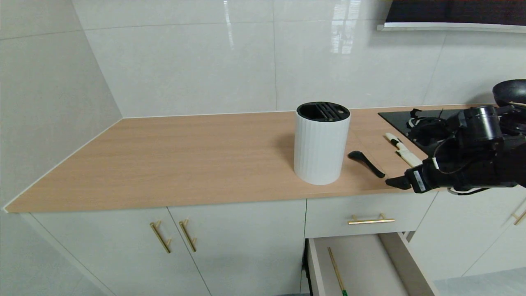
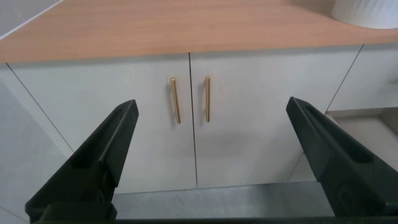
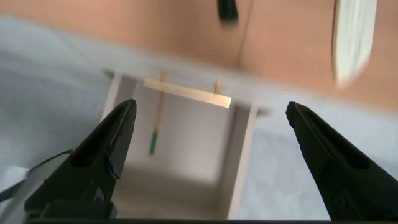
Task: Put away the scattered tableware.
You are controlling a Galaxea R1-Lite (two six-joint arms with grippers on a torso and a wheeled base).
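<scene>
Open drawer (image 1: 404, 258) — chopstick (image 1: 337, 271) inside

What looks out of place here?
A black spoon and a white knife lie loose on the counter, right of the white holder, not slotted in it. Below, the lower drawer stands open with a green-tipped chopstick inside.

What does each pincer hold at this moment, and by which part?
Nothing is held. The left pincer and the right pincer both stand open and empty.
</scene>
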